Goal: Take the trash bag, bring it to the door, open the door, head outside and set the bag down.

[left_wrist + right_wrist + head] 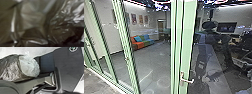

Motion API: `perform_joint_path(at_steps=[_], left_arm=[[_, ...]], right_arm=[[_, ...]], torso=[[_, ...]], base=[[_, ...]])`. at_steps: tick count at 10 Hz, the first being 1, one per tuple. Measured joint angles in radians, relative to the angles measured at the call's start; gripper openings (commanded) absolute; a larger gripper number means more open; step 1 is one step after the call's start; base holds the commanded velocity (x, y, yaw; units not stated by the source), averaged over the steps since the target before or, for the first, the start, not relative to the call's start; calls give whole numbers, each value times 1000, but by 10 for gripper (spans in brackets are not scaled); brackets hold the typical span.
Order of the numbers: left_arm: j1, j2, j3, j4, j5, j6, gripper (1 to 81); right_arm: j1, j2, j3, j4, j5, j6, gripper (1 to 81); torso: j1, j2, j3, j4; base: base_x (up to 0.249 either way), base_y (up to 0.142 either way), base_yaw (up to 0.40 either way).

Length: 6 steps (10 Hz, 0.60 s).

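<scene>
Facing 1 dr handle (187, 80), grn frame (189, 32) | 1 trash bag (11, 72), R wrist view | L+R jaws: can't tell

the trash bag (70, 18) is crinkled, glossy plastic; the door handle (187, 80) is shiny metal; the glass (155, 61) looks smooth and reflective.

On a wide, flat, dark grey plate (68, 69), 1 round green-and-white emblem (73, 48) is displayed; a smooth grey jointed bar (31, 82) is fitted with a shiny silver ring (53, 79).
</scene>
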Motion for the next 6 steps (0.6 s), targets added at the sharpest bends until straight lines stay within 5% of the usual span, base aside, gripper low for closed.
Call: perform_joint_path(at_steps=[6], left_arm=[[0,-15,2,0,1,0,10]], right_arm=[[6,-249,362,0,31,5,811]], torso=[[0,0,0,0]], base=[[0,0,0]])
